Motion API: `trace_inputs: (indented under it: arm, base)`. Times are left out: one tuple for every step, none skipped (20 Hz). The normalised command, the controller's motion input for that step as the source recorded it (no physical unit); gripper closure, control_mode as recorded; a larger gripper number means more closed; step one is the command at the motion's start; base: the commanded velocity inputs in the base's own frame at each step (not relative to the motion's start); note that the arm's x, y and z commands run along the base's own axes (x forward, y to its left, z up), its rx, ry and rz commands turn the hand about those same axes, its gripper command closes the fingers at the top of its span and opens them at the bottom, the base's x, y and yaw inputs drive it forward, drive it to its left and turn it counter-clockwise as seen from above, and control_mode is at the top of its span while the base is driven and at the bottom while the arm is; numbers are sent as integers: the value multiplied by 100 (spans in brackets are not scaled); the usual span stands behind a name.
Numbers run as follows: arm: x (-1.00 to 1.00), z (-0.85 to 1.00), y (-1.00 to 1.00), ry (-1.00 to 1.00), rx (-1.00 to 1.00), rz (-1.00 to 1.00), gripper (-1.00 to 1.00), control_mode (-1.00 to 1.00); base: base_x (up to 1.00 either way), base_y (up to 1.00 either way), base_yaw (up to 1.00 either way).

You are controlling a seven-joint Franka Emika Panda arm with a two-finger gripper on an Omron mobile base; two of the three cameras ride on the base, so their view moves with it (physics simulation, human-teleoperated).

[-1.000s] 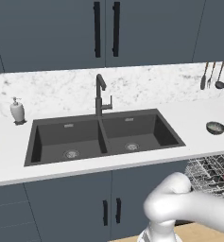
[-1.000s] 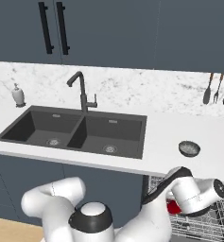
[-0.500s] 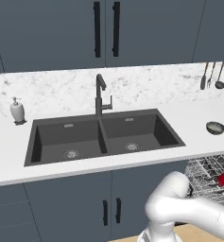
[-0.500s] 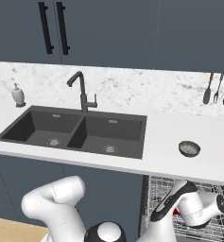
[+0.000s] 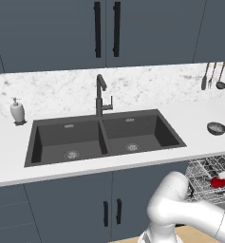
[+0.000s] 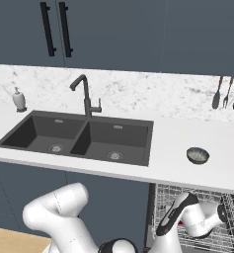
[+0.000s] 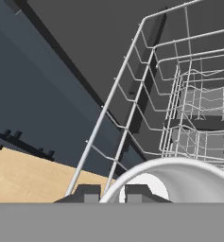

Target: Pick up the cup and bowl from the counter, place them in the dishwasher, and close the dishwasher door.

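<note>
From my seat I see the arm reaching low to the right, down into the pulled-out wire rack of the dishwasher point(image 6: 207, 222). In the hand view the end effector point(image 7: 112, 193) has its two dark tips close together, clamped on a pale curved rim that I take to be the cup, with the rack wires rising just beyond it. In the left base view the cup point(image 5: 219, 182) shows as a spot of bright red inside the rack, right at the arm's far end; I cannot tell from here whether it is resting on the wires or hanging just above them. The bowl point(image 6: 198, 155) sits upright on the white tabletop point(image 6: 173, 143), well to the right of the dark double sink point(image 6: 79, 136) and above the open dishwasher. I cannot make out the dishwasher door for certain. A black faucet point(image 5: 101, 97) stands behind the sink, a soap bottle point(image 5: 17, 111) sits at the far left of the tabletop, and utensils point(image 5: 216, 76) hang on the marble wall at right.
</note>
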Motion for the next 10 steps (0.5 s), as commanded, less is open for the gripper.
trace_inputs:
  arm:
    - [28,-54,0,0,0,0,100,-100]
    - [25,-54,0,0,0,0,100,-100]
    - [25,-52,0,1,0,0,100,-100]
    - [19,-49,0,1,0,0,100,-100]
    - [8,-46,0,0,0,0,100,-100]
    - [3,-45,0,0,0,0,100,-100]
    - [0,-37,0,1,0,0,100,-100]
    - [0,-32,-1,4,0,0,100,-100]
    - [0,-28,-1,6,0,0,100,-100]
    - [0,-23,-1,8,0,0,100,-100]
  base:
    - [0,0,0]
    - [0,0,0]
    - [0,0,0]
    - [0,0,0]
    - [0,0,0]
    - [0,0,0]
    - [0,0,0]
    - [0,0,0]
    - [0,0,0]
    - [0,0,0]
